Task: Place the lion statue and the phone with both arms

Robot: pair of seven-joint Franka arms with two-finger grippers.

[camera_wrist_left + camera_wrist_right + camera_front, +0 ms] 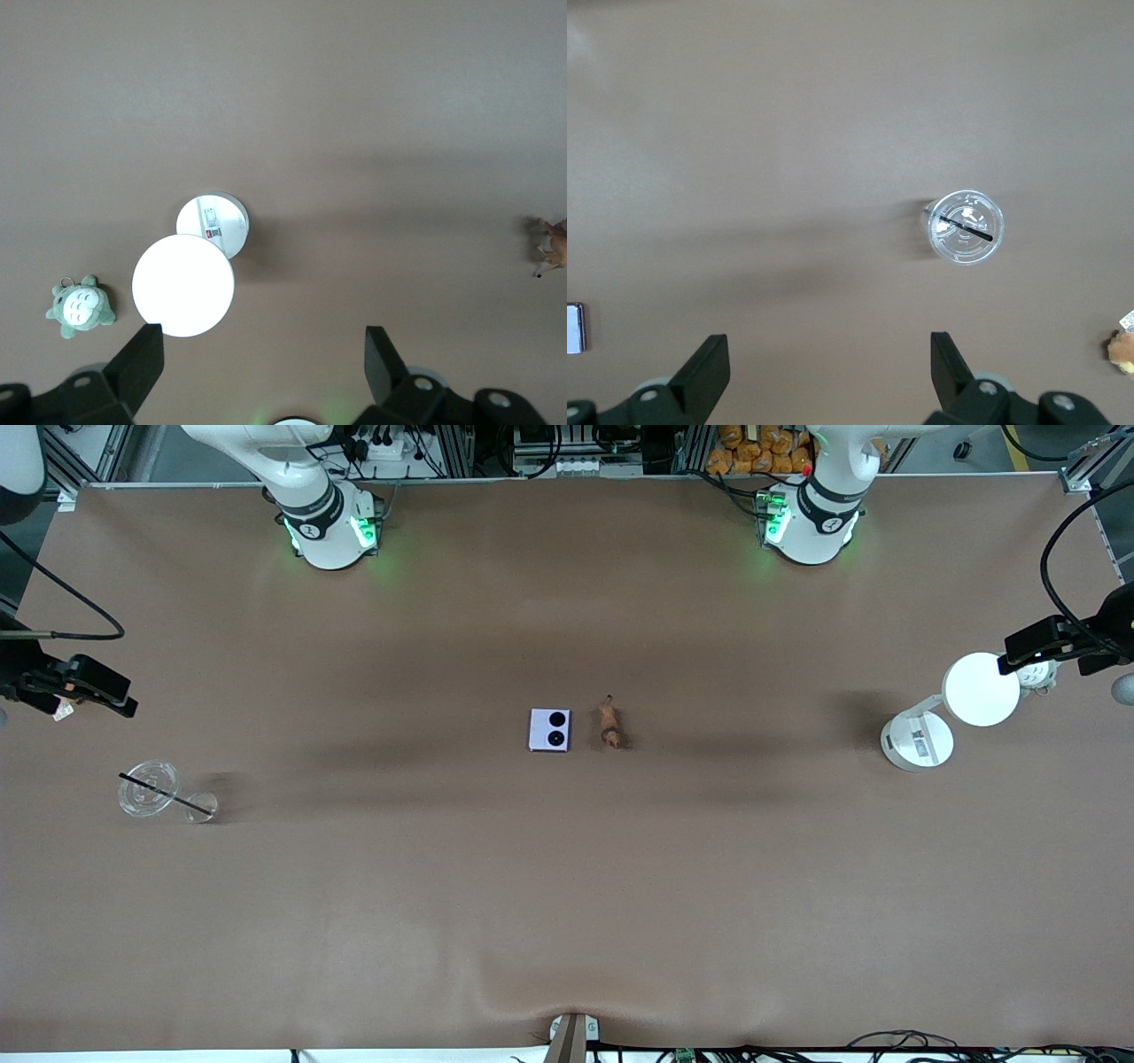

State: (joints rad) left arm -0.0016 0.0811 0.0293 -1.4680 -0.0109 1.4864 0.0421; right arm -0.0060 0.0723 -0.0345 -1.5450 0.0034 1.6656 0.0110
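The phone point(549, 730), a flat lavender-white square with two black circles, lies at the table's middle. The lion statue point(609, 724), tiny and orange-brown, lies beside it toward the left arm's end, a small gap apart. My left gripper point(1032, 648) hangs open and empty over the left arm's end of the table, above a white lamp; its wrist view shows the spread fingers point(142, 359) and the lion point(554, 250) at the picture's edge. My right gripper point(97, 688) hangs open and empty over the right arm's end; its wrist view shows the phone's edge point(574, 328).
A white lamp point(981, 689) with a round base point(917, 741) and a grey-white plush point(81, 306) stand at the left arm's end. A clear cup with a black straw point(149, 786) and a brown plush with a tag point(1123, 348) are at the right arm's end.
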